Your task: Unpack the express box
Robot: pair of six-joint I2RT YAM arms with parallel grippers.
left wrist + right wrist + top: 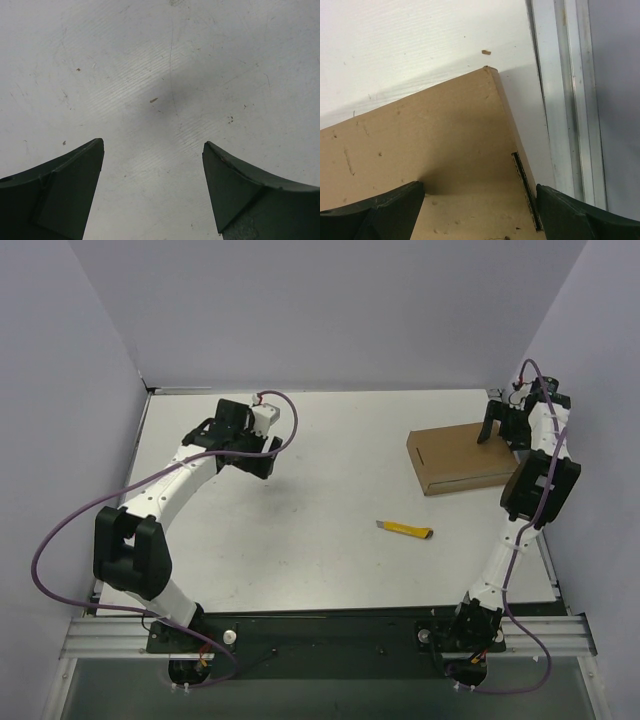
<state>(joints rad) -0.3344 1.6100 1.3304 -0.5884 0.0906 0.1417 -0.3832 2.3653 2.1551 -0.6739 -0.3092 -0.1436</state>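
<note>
The express box (458, 458) is a flat brown cardboard mailer lying closed at the right of the table. In the right wrist view its lid (430, 145) fills the lower left, with a slot along its right edge. My right gripper (497, 426) is open and sits over the box's far right corner, one finger above the lid and one beyond the edge (480, 192). My left gripper (240, 445) is open and empty above bare table at the far left (152, 150).
A small yellow utility knife (406, 530) lies on the table in front of the box. The table's metal side rail (567, 100) runs close along the box's right edge. Grey walls enclose the table on three sides.
</note>
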